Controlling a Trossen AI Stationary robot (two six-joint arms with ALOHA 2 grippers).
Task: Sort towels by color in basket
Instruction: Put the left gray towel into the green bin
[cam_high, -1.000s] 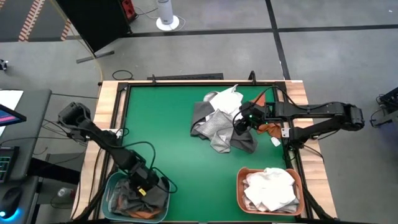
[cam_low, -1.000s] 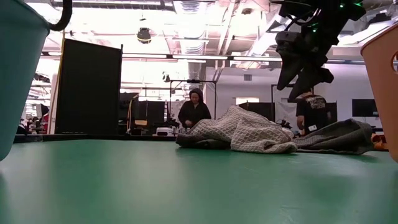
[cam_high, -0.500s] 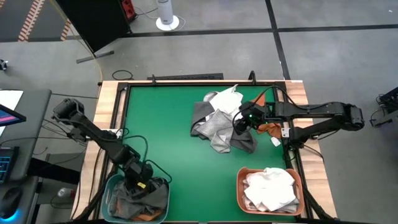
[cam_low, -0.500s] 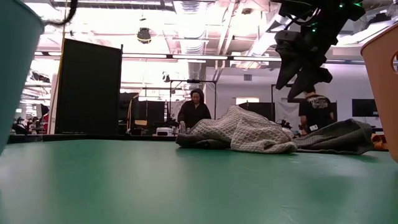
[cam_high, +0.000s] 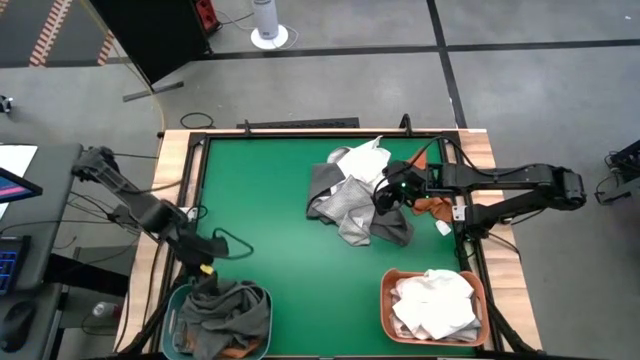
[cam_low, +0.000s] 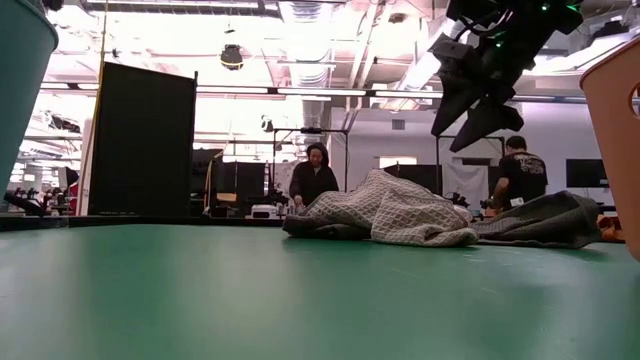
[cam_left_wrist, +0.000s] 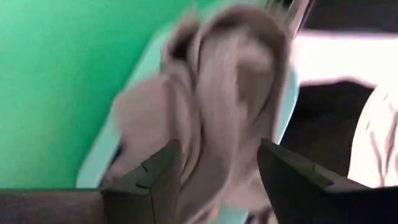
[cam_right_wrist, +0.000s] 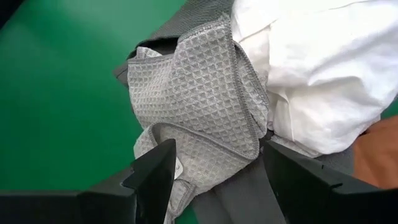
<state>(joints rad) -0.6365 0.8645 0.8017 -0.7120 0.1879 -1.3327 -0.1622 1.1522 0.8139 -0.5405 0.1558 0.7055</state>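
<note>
My left gripper (cam_high: 205, 269) hangs open just above the far rim of the teal basket (cam_high: 171, 318) at the table's near left corner. Dark grey towels (cam_high: 226, 314) lie heaped in that basket, and a bit of rust orange shows at its near edge. In the left wrist view the heap (cam_left_wrist: 217, 81) lies beyond the parted fingers. My right gripper (cam_high: 383, 198) hovers open over the pile at the right of the mat: a light grey waffle towel (cam_right_wrist: 199, 93), a white towel (cam_right_wrist: 323, 68) and a dark grey towel (cam_high: 322, 186).
An orange basket (cam_high: 386, 300) holding white towels (cam_high: 433, 303) stands at the near right corner. A rust orange cloth (cam_high: 432, 207) lies at the pile's right side. The green mat's left and middle are bare. People stand in the room beyond the table.
My left gripper has opened and let go of the dark grey towel, which now lies heaped in the teal basket. It has then risen out of the basket and drawn back toward the table's far left, rolling as it went.
</note>
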